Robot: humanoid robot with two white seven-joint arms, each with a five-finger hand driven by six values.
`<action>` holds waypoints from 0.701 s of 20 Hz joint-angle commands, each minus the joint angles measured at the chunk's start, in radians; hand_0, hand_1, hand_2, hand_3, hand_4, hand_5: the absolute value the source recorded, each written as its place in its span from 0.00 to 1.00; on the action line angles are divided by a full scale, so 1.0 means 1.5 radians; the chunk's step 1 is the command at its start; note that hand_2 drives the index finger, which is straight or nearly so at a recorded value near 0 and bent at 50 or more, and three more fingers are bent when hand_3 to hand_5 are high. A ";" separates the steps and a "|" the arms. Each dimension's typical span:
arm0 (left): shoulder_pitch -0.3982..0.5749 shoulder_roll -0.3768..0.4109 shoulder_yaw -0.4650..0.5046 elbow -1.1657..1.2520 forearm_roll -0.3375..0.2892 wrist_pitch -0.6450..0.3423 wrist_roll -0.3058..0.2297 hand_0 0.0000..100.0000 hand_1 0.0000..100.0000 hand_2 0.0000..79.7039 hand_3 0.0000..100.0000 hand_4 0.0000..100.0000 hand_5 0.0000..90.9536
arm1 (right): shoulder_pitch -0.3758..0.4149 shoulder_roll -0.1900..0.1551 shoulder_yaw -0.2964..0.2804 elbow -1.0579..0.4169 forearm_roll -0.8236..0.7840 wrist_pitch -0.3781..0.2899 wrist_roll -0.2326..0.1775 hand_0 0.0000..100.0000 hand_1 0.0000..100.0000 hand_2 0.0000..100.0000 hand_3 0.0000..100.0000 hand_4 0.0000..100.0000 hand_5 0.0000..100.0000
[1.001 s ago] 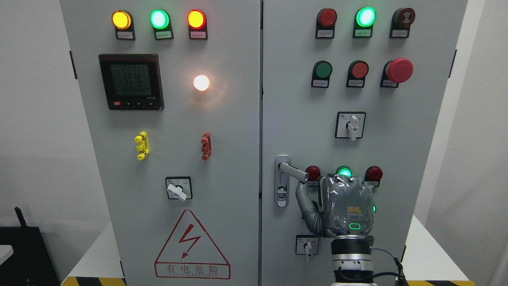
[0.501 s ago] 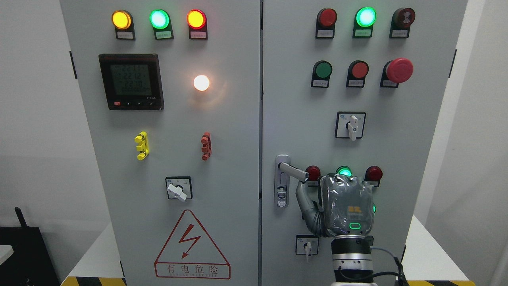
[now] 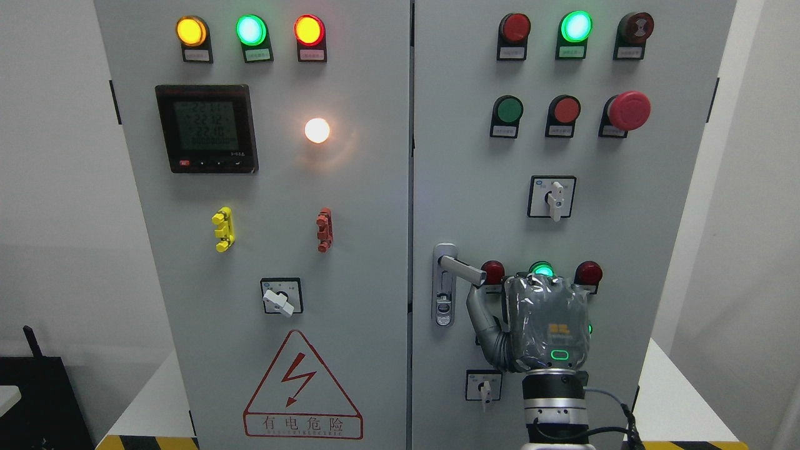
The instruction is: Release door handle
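Note:
The grey door handle (image 3: 461, 269) sits on the left edge of the cabinet's right door (image 3: 475, 187). Its lever sticks out to the right and slightly down from a silver lock plate (image 3: 444, 294). My right hand (image 3: 545, 325) comes up from the bottom edge, its back facing me, just right of and below the lever's tip. Its thumb (image 3: 479, 312) is spread to the left and points up, ending just under the lever's end. The hand does not wrap the lever and holds nothing. The other fingers are hidden behind the hand. My left arm is out of view.
The left door (image 3: 275, 250) carries a meter (image 3: 207, 129), lamps and a rotary switch (image 3: 280, 299). Around my hand are two red lamps (image 3: 493, 272), a green lamp (image 3: 541, 270) and a small switch (image 3: 484, 386). A red emergency button (image 3: 628, 110) is upper right.

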 commanded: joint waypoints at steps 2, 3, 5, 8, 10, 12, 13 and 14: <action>0.020 0.000 0.000 -0.020 0.000 0.000 0.001 0.12 0.39 0.00 0.00 0.00 0.00 | -0.003 -0.001 -0.001 0.000 0.000 0.000 0.000 0.60 0.00 1.00 1.00 1.00 0.97; 0.020 0.000 0.000 -0.020 0.000 0.000 0.001 0.12 0.39 0.00 0.00 0.00 0.00 | -0.003 0.000 -0.001 0.001 0.000 0.000 0.000 0.60 0.00 1.00 1.00 1.00 0.97; 0.020 0.000 0.000 -0.020 0.000 0.000 0.001 0.12 0.39 0.00 0.00 0.00 0.00 | -0.002 0.000 -0.001 0.000 0.000 0.000 0.000 0.60 0.00 1.00 1.00 1.00 0.97; 0.020 0.000 0.000 -0.020 0.000 0.000 0.001 0.12 0.39 0.00 0.00 0.00 0.00 | -0.001 0.000 -0.001 0.000 0.000 0.000 0.000 0.60 0.00 1.00 1.00 1.00 0.97; 0.020 0.000 0.000 -0.020 0.000 0.000 0.001 0.12 0.39 0.00 0.00 0.00 0.00 | -0.002 0.000 -0.001 0.000 0.000 0.000 0.000 0.60 0.00 1.00 1.00 1.00 0.97; 0.020 0.000 0.000 -0.020 0.000 0.000 0.001 0.12 0.39 0.00 0.00 0.00 0.00 | -0.002 0.000 -0.001 0.000 0.000 0.000 0.000 0.60 0.00 1.00 1.00 1.00 0.97; 0.020 0.000 0.000 -0.020 0.000 0.000 0.001 0.12 0.39 0.00 0.00 0.00 0.00 | -0.002 0.000 -0.001 0.000 0.000 0.000 0.000 0.60 0.00 1.00 1.00 1.00 0.97; 0.020 0.000 0.000 -0.020 0.000 0.000 0.001 0.12 0.39 0.00 0.00 0.00 0.00 | -0.001 0.000 -0.001 0.000 0.000 0.000 0.000 0.60 0.00 1.00 1.00 1.00 0.97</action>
